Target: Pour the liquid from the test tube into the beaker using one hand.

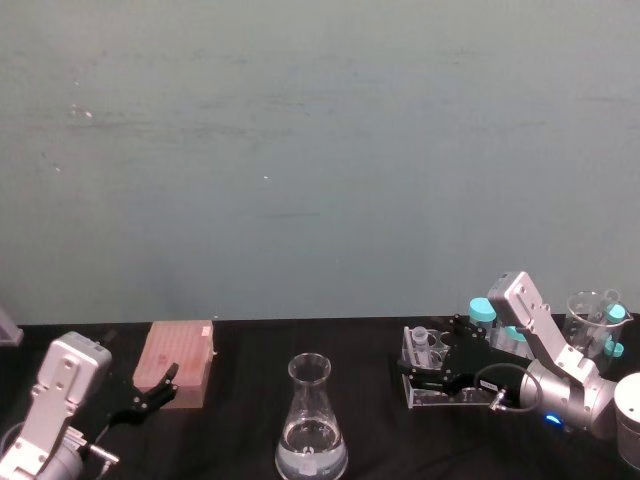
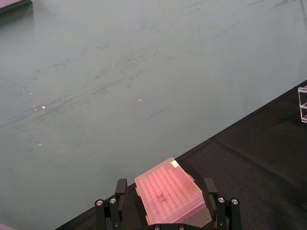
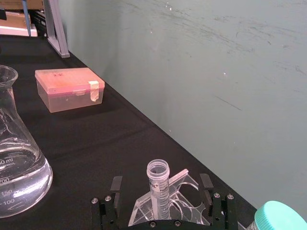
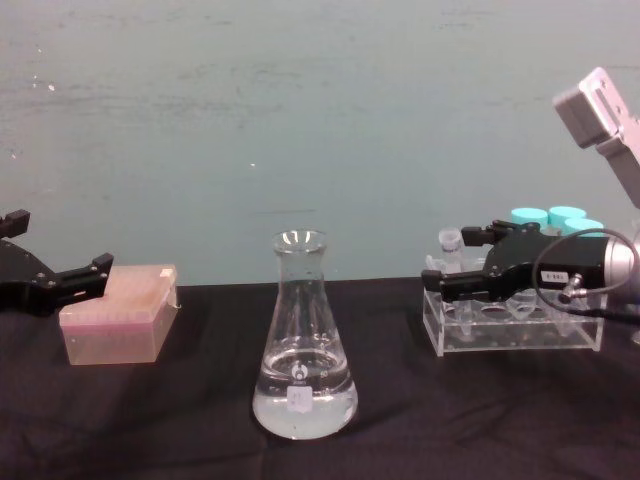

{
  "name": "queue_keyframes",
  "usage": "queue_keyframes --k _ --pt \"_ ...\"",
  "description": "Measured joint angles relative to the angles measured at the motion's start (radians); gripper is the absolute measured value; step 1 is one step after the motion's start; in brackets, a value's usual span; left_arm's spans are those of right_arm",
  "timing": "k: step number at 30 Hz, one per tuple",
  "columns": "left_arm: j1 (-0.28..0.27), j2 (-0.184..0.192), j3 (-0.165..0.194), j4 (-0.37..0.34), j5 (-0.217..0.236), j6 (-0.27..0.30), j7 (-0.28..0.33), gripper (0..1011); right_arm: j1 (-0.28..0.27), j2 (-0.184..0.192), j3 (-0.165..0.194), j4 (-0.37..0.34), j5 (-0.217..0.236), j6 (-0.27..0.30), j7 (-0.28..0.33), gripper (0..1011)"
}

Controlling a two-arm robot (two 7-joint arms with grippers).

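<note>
- Head view: we see the right pincer (image 1: pixel 425 358) at the test tube (image 1: pixel 421 337), upright in its rack (image 1: pixel 440 397).
- Left wrist: left pincer (image 2: pixel 165 183) wide, parked by a pink box (image 2: pixel 172 201).
- Right wrist: jaws wide, straddling the tube to grasp.
- Chest: the beaker (image 4: pixel 303 350) waits centrally on the worktop (image 4: pixel 150 430).

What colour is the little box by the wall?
The box is pink; the right wrist view shows it best.

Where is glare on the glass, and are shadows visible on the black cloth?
Chest view: bright highlights on the tall clear glass conical flask's rim. Right wrist view: pale glints on the small clear plastic tube framed by the open right end effector. Head view: no distinct shadows on the black cloth.
</note>
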Motion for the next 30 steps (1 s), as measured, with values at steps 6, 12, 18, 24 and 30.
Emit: queue_keyframes --k 6,12,18,24,30 --pt "0.000 0.000 0.000 0.000 0.000 0.000 0.000 1000 0.010 -0.007 0.004 0.021 -0.005 -0.007 0.002 1000" --pt "0.000 0.000 0.000 0.000 0.000 0.000 0.000 1000 0.015 -0.010 0.008 0.029 -0.009 -0.007 0.005 1000" --pt "0.000 0.000 0.000 0.000 0.000 0.000 0.000 1000 0.015 -0.011 0.008 0.029 -0.009 -0.007 0.006 1000" --pt "0.000 0.000 0.000 0.000 0.000 0.000 0.000 1000 0.015 -0.010 0.008 0.028 -0.009 -0.007 0.005 1000" --pt "0.000 0.000 0.000 0.000 0.000 0.000 0.000 1000 0.015 -0.010 0.007 0.028 -0.009 -0.007 0.005 1000"
